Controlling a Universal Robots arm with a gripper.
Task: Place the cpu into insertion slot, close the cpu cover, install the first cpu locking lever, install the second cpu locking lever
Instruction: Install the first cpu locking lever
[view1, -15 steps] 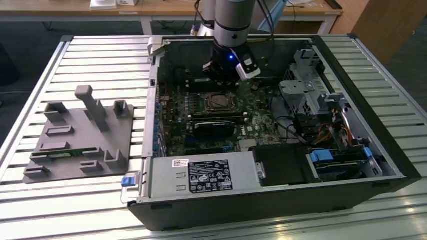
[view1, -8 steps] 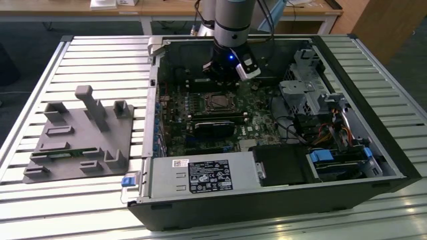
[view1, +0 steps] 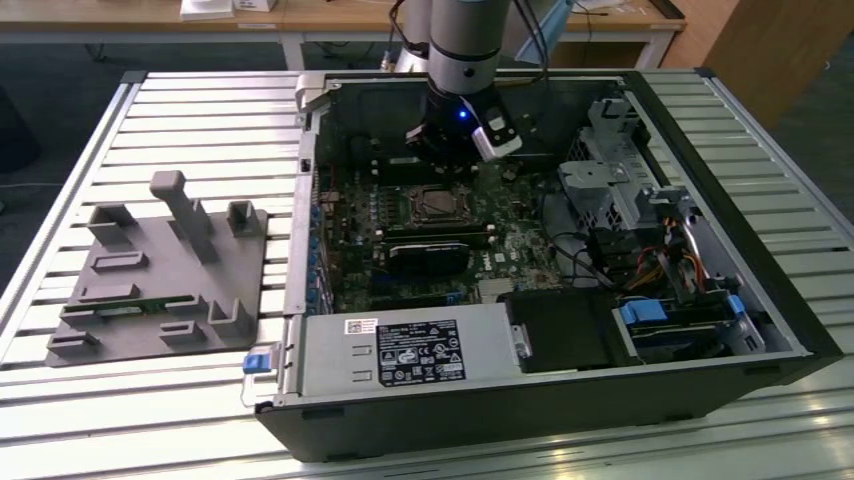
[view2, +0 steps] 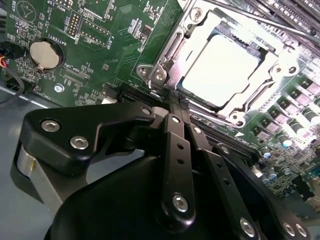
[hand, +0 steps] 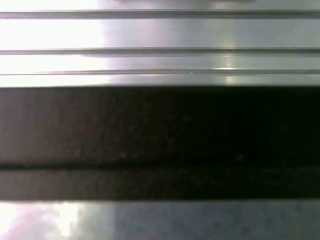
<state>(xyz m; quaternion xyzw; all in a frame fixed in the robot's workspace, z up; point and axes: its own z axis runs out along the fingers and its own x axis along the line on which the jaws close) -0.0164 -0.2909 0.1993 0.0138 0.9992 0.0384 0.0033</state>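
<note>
Hovering low over the green circuit board (view2: 100, 45), the black linkage gripper (view2: 175, 102) has its fingers drawn together on nothing, tips just beside a corner of the thin silvery cpu cover (view2: 167, 55), a pose better suited to pushing than grasping. The pale square cpu (view2: 220, 67) lies in the dark, metal-rimmed insertion slot (view1: 434, 205), framed by the cover's window, so it looks seated

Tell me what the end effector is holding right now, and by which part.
Nothing visible is held. The end effector has its fingers closed together at the edge of the socket, where the chip lies under its metal cover.
</note>
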